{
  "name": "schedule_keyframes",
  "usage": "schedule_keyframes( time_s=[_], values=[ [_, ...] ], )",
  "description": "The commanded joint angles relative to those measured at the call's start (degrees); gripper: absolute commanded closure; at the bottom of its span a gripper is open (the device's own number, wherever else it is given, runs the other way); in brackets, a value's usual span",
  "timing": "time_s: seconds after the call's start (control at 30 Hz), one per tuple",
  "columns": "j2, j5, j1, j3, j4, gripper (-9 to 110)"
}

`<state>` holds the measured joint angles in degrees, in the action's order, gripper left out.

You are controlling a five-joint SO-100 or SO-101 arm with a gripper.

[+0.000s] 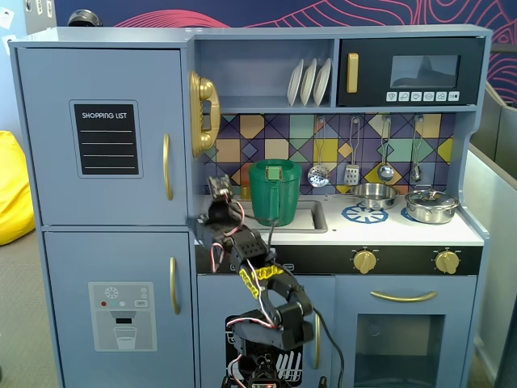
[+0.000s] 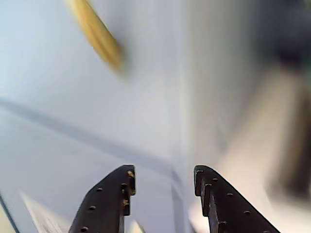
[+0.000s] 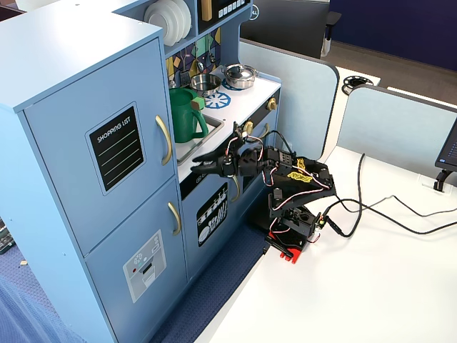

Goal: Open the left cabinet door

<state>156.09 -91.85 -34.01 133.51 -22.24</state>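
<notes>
Beside closed left cabinet door (image 3: 107,146), parted fingers (image 3: 203,163).

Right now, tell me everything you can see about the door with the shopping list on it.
The shopping list door is a tall blue-grey panel, painted wood by its look, at the upper left of the toy kitchen. A black chalkboard reading "SHOPPING LIST" sits near its middle, and a curved gold handle runs vertically along its right edge. It looks closed, flush with the cabinet. The gripper, open, is near the handle but not touching it.
</notes>
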Motion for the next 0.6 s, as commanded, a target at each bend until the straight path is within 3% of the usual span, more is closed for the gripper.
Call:
schedule_keyframes(
  time_s=[0.0,0.57],
  values=[
    [-5.1,-0.3,-3.2,-11.8,4.7,89],
    [-17.8,-3.2,-4.5,-21.6,13.7,81]
  ],
)
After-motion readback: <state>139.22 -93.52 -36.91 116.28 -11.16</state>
